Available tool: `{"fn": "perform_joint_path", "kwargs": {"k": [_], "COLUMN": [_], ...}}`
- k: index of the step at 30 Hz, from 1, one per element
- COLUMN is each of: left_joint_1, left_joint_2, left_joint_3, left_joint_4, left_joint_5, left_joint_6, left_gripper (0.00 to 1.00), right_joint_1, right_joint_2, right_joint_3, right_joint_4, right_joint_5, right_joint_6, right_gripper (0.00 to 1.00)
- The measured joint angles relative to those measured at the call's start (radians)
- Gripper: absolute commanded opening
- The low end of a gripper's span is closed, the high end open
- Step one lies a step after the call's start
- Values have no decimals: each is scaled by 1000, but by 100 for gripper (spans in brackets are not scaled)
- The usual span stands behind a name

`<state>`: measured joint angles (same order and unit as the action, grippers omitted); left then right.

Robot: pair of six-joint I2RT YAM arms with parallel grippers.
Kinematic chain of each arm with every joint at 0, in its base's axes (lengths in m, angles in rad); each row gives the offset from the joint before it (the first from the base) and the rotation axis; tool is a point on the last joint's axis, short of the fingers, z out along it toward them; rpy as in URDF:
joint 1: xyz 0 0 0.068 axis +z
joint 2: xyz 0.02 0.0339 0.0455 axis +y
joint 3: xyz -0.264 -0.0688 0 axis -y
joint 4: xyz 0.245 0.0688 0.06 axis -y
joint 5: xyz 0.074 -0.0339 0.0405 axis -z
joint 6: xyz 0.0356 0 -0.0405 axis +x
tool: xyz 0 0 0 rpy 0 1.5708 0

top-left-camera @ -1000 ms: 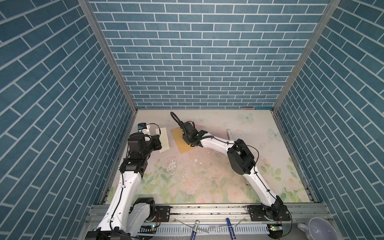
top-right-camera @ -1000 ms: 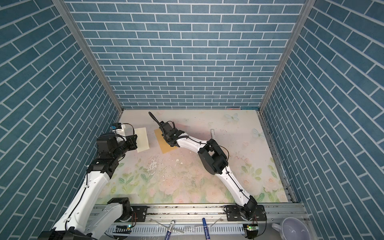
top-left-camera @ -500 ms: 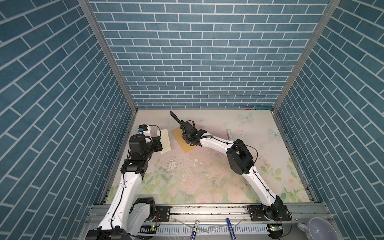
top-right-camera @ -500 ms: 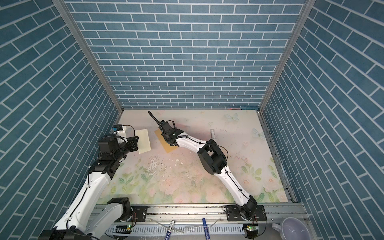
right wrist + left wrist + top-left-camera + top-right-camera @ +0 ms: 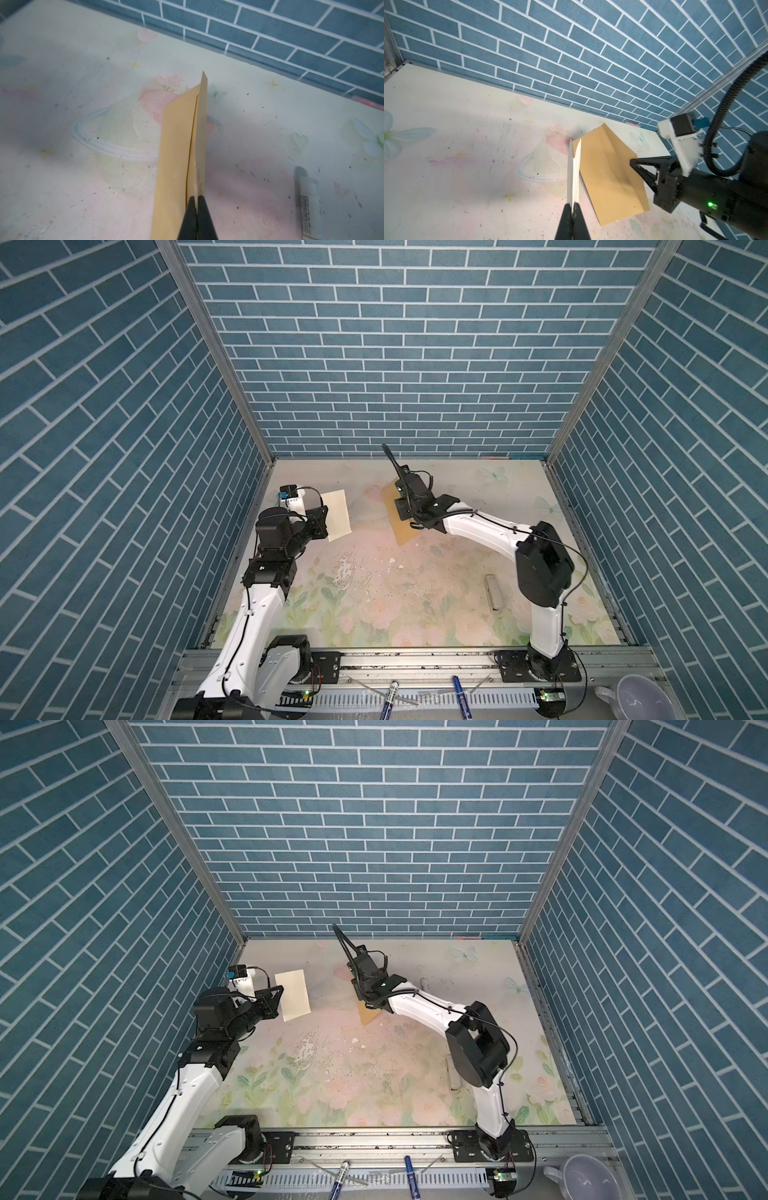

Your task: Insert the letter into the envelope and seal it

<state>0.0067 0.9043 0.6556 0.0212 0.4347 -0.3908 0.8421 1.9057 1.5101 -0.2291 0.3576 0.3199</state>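
Over the floral table, the right gripper pinches tight on the mustard envelope, which that wrist partly hides in both top views. The left gripper is clamped on the folded cream letter, held edgewise, apart to the envelope's left. The small print on a white tube is unreadable.

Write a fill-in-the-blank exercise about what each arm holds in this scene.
The left jaws are shut on the folded, pale ____. The right jaws are shut on the mustard-yellow ____. The white tube lies on the ____ near the right arm.
Missing words: letter; envelope; table.
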Motion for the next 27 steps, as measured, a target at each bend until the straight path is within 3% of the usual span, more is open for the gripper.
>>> {"fn": "perform_joint_path", "kwargs": {"k": [6,15,24,27], "left_joint_1": [-68,-235,-317,-337], "left_joint_2": [26,116,219,243], "left_joint_3": [-9,-9,2,10], "left_joint_4": [72,159,215,232], "left_joint_5": [28,22,9,6], "left_joint_6": [-33,-33,-47,-47], "left_gripper": [0,0,0,0], "right_joint_1": [-76,-167,-184,-195], "right_joint_2": [-179,-272,-271,-265], "right_joint_3": [-285,-605,-737,-738], "right_joint_4": [162,403,524,540], "right_joint_5": [-148,-284,-325,-337], "right_joint_6": [196,449,552,557], "right_gripper": [0,0,0,9]}}
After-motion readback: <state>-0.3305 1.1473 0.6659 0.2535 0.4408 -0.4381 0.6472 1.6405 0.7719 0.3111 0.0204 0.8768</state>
